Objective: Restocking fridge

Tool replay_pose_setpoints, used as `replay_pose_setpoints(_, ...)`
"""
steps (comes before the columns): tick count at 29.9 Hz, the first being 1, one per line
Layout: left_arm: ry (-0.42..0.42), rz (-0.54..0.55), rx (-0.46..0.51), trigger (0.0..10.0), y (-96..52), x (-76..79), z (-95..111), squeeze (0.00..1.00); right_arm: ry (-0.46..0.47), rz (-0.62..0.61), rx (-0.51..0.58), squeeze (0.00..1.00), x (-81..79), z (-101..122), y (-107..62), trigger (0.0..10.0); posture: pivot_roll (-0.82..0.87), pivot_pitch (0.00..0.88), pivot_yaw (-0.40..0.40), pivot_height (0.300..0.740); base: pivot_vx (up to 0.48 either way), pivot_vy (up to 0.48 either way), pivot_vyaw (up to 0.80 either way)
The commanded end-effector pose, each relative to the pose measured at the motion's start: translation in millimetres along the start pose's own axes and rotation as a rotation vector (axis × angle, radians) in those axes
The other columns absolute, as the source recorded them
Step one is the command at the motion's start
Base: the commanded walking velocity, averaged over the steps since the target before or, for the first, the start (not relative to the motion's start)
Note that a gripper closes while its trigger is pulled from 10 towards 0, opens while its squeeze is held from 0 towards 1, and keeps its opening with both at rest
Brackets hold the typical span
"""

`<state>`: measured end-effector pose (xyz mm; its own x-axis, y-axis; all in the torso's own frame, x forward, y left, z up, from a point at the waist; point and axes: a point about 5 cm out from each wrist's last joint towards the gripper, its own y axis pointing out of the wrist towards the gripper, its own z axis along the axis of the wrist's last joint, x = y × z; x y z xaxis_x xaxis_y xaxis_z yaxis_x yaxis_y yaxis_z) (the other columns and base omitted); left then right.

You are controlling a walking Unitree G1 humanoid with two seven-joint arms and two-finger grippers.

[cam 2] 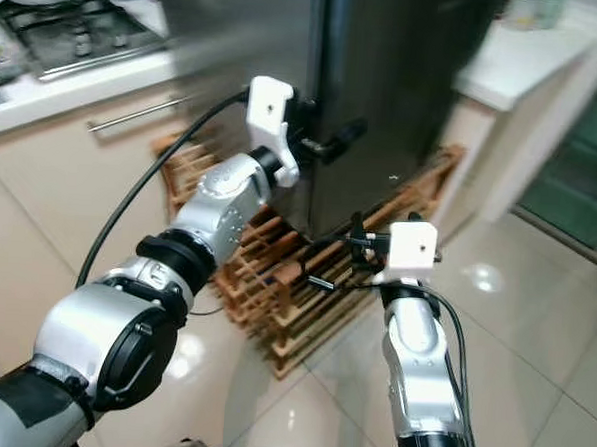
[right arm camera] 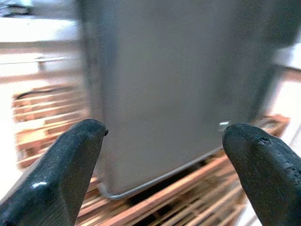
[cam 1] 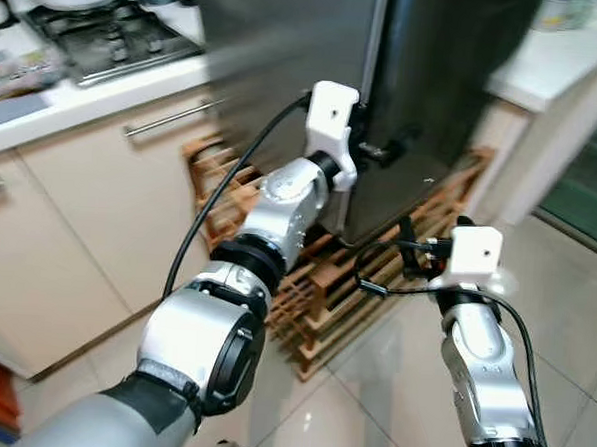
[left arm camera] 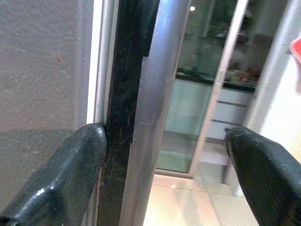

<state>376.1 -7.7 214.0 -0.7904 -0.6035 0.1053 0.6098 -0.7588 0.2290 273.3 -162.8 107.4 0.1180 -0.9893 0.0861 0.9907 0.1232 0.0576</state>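
Left wrist view: the left gripper (left arm camera: 164, 155) spreads its 2 fingers wide around the fridge (cam 1: 426, 80) door's edge, not yet closed on it. Lower right, the right gripper (right arm camera: 162, 160) gapes wide and empty toward the fridge, which stands on a wooden pallet (cam 1: 325, 295). Judging by this, restocking has barely begun: door unopened.

Silver arms — black cables, white wrist housings
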Motion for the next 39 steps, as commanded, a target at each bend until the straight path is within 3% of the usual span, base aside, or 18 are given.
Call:
replay_pose_setpoints(1, 0.000, -0.348, 0.056, 10.0, 39.0, 74.9, 16.4, 0.00, 0.009, 0.048, 0.001, 0.00, 0.1, 5.0, -4.0, 10.0, -0.26, 0.000, 0.105, 0.740, 0.000, 0.000, 0.00)
replay_pose_setpoints(2, 0.000, -0.348, 0.056, 10.0, 39.0, 74.9, 16.4, 0.00, 0.009, 0.048, 0.001, 0.00, 0.1, 5.0, -4.0, 10.0, -0.26, 0.000, 0.105, 0.740, 0.000, 0.000, 0.00)
replay_pose_setpoints(3, -0.042, -0.466, 0.071, 10.0, 44.2, 96.5, 18.5, 0.00, 0.032, 0.048, -0.028, 0.00, 4.9, 1.4, -9.0, 10.0, -0.28, 0.000, 0.117, 0.740, 0.000, 0.000, 0.00)
replay_pose_setpoints(5, -0.072, -0.551, 0.083, 10.0, 46.9, 111.5, 20.3, 0.00, 0.050, 0.047, -0.049, 0.00, 8.0, -1.1, -12.6, 10.0, -0.28, 0.000, 0.117, 0.740, 0.000, 0.000, 0.00)
replay_pose_setpoints(6, -0.168, -0.709, 0.128, 10.0, 47.2, 133.8, 29.5, 0.00, 0.067, 0.043, -0.076, 0.00, 9.5, -5.0, -16.0, 10.0, -0.30, 0.000, 0.128, 0.740, 0.000, 0.000, 0.00)
replay_pose_setpoints(7, -0.168, -0.709, 0.128, 10.0, 47.2, 133.8, 29.5, 0.00, 0.067, 0.043, -0.076, 0.00, 9.5, -5.0, -16.0, 10.0, -0.30, 0.000, 0.128, 0.740, 0.000, 0.000, 0.00)
replay_pose_setpoints(9, -0.290, -0.917, 0.210, 10.0, 39.1, 155.3, 47.3, 0.00, 0.085, 0.054, -0.095, 0.00, 5.7, -7.4, -17.9, 10.0, -0.29, 0.000, 0.112, 0.740, 0.000, 0.000, 0.00)
replay_pose_setpoints(13, -0.333, -0.990, 0.255, 10.0, 26.0, 151.2, 58.3, 0.00, 0.089, 0.106, -0.100, 0.00, -5.7, -5.7, -16.7, 10.0, -0.27, 0.000, 0.094, 0.740, 0.000, 0.000, 0.00)
replay_pose_setpoints(16, -0.286, -0.818, 0.227, 10.0, 3.8, 96.6, 48.7, 0.00, 0.087, 0.143, -0.110, 0.00, -7.3, -3.2, -13.2, 10.0, -0.23, 0.000, 0.075, 0.740, 0.000, 0.000, 0.00)
replay_pose_setpoints(17, -0.286, -0.818, 0.227, 10.0, 3.8, 96.6, 48.7, 0.00, 0.087, 0.143, -0.110, 0.00, -7.3, -3.2, -13.2, 10.0, -0.23, 0.000, 0.075, 0.740, 0.000, 0.000, 0.00)
replay_pose_setpoints(21, -0.194, -0.651, 0.167, 10.0, -20.3, 54.2, 36.7, 0.00, 0.103, 0.164, -0.114, 0.00, -8.3, -1.6, -9.4, 10.0, -0.20, 0.000, 0.065, 0.740, 0.000, 0.000, 0.00)
replay_pose_setpoints(23, -0.143, -0.503, 0.100, 10.0, -50.2, 21.3, 30.0, 0.00, 0.127, 0.185, -0.111, 0.00, -14.6, -0.2, -2.2, 10.0, -0.15, 0.000, 0.041, 0.740, 0.000, 0.000, 0.00)
replay_pose_setpoints(25, -0.128, -0.442, 0.074, 10.0, -62.8, 9.7, 28.5, 0.00, 0.136, 0.192, -0.110, 0.00, -17.2, 0.6, 1.0, 10.0, -0.15, 0.000, 0.041, 0.740, 0.000, 0.000, 0.00)
replay_pose_setpoints(26, -0.098, -0.292, 0.016, 10.0, -93.5, -18.6, 22.9, 0.00, 0.151, 0.150, -0.112, 0.00, -18.3, 1.0, 13.0, 10.0, -0.11, 0.000, 0.022, 0.740, 0.000, 0.000, 0.00)
replay_pose_setpoints(29, -0.095, -0.262, 0.004, 10.0, -100.1, -23.2, 22.1, 0.00, 0.153, 0.138, -0.115, 0.00, -18.2, 1.1, 15.5, 10.0, -0.11, 0.000, 0.022, 0.740, 0.000, 0.000, 0.00)
replay_pose_setpoints(33, -0.073, 0.303, -0.047, 10.0, -166.5, -85.2, 10.0, 0.00, 0.190, 0.007, -0.120, 0.00, 3.5, 2.2, 35.9, 10.0, -0.04, 0.000, 0.002, 0.740, 0.000, 0.000, 0.22)
replay_pose_setpoints(38, -0.055, 0.531, -0.029, 10.0, -185.6, -86.1, -0.3, 0.00, 0.197, -0.006, -0.126, 0.00, 6.9, 0.5, 41.5, 10.0, 0.01, 0.000, -0.017, 0.740, 0.000, 0.000, 0.65)
replay_pose_setpoints(39, 0.027, 0.593, -0.048, 10.0, -184.8, -76.1, -6.1, 0.00, 0.173, 0.023, -0.109, 0.00, 2.1, 3.9, 47.9, 10.0, 0.02, 0.000, -0.030, 0.740, 0.000, 0.000, 0.68)
